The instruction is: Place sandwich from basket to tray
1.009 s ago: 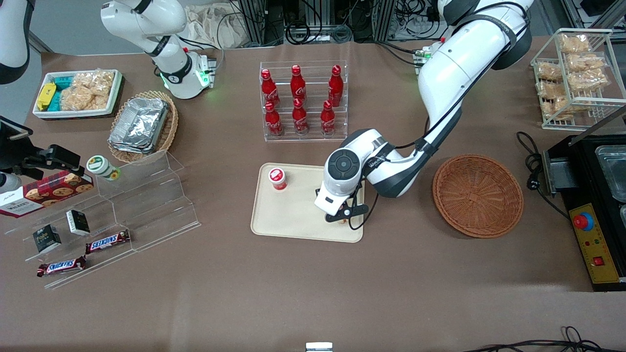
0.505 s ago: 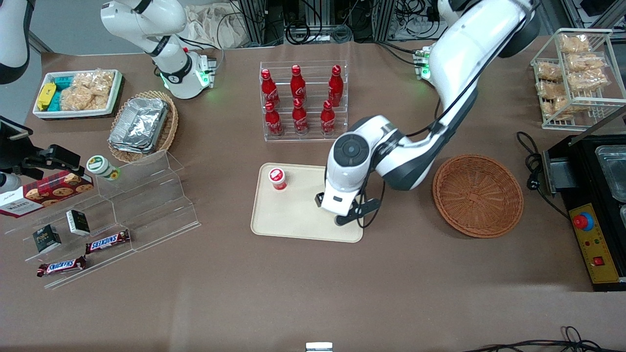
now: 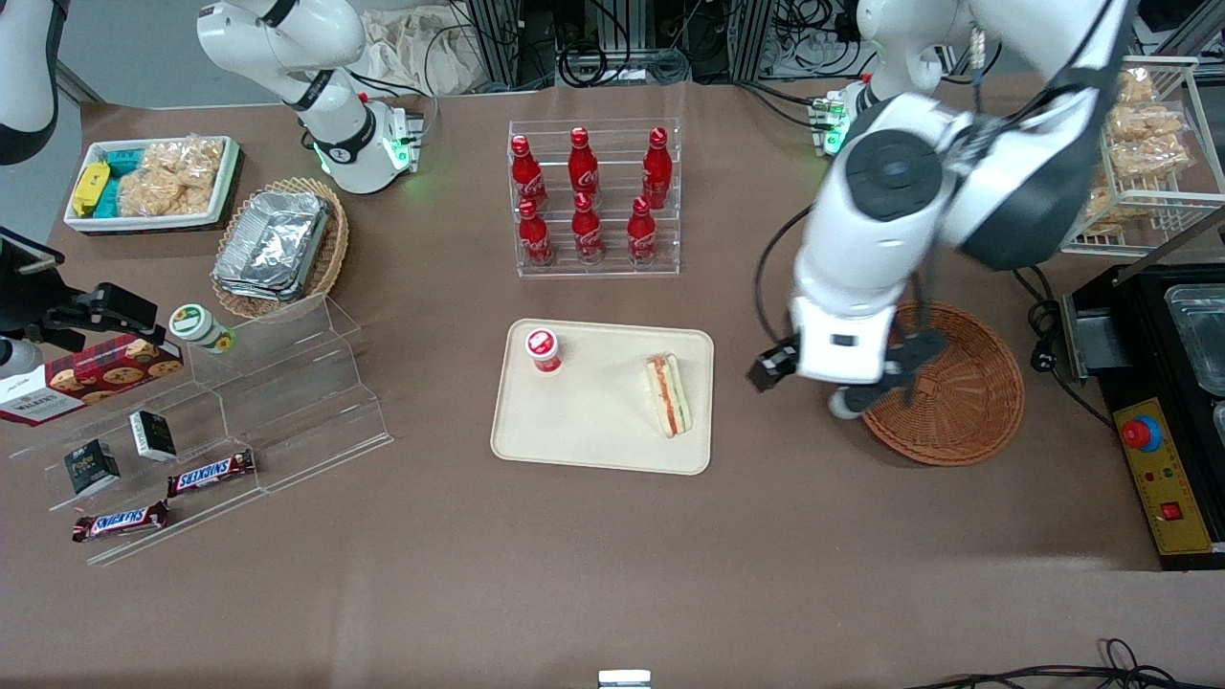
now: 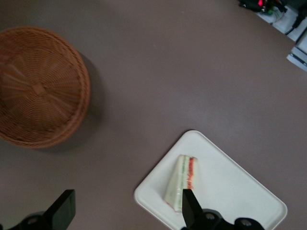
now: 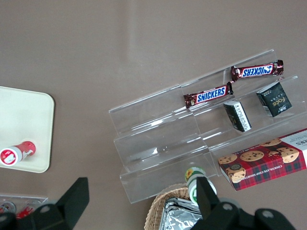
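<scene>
The small triangular sandwich of white bread with red-orange and green filling (image 3: 667, 394) lies flat on the cream-beige rectangular plastic tray (image 3: 584, 431), at about three o'clock on the tray, close to the rim that faces the working arm's end of the table. Its long filling edge runs roughly from twelve to six o'clock in the front view. Nothing touches it.

A small red-capped bottle (image 3: 544, 349) stands on the same tray at about ten o'clock, well apart from the sandwich.

The left arm's gripper (image 3: 831, 383) hangs high in the air, above the brown table between the tray and the round reddish-brown wicker basket (image 3: 957, 402), partly overlapping the basket's rim at about nine o'clock as seen from the front. Its two black fingers (image 4: 62, 211) are spread wide apart with nothing between them. From the wrist camera the sandwich (image 4: 181, 183) shows near one corner of the tray (image 4: 240, 191), and the basket (image 4: 38, 86) sits well apart from it with nothing inside.

At twelve o'clock from the tray, farther from the front camera, a clear acrylic rack of red cola bottles (image 3: 593, 196) stands upright.
</scene>
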Tool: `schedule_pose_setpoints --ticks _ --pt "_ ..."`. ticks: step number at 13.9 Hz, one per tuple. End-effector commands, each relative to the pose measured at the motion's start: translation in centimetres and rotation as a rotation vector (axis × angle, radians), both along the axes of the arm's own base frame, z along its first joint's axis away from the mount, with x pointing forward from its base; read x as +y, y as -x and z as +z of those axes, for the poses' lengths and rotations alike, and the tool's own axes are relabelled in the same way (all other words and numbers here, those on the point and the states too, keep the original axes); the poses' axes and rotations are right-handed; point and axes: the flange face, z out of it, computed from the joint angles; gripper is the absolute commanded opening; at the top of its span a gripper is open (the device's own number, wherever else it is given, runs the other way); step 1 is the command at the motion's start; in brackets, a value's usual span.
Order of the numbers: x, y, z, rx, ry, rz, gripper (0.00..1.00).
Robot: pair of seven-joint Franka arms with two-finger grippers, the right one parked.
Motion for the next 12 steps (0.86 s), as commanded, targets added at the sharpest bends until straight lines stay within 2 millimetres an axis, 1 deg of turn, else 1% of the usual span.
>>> schedule_pose_setpoints --ticks 1,2,5,6,7,10,12 --pt "5.7 0.5 2.4 0.041 0.013 -0.053 1.0" --pt "7.5 0.4 2.8 0.05 0.014 -0.079 1.0" --pt "13.3 -0.5 3.2 0.072 0.022 -0.184 1.0" --pt "14.1 -0.2 3.6 0.083 0.025 -0.241 1.0" --pt "16.9 -0.4 3.8 0.1 0.023 -0.261 1.0" --pt "22.1 0.3 5.3 0.102 0.047 -0.342 1.0" --pt "24.9 1.5 6.0 0.103 0.058 -0.423 1.0"
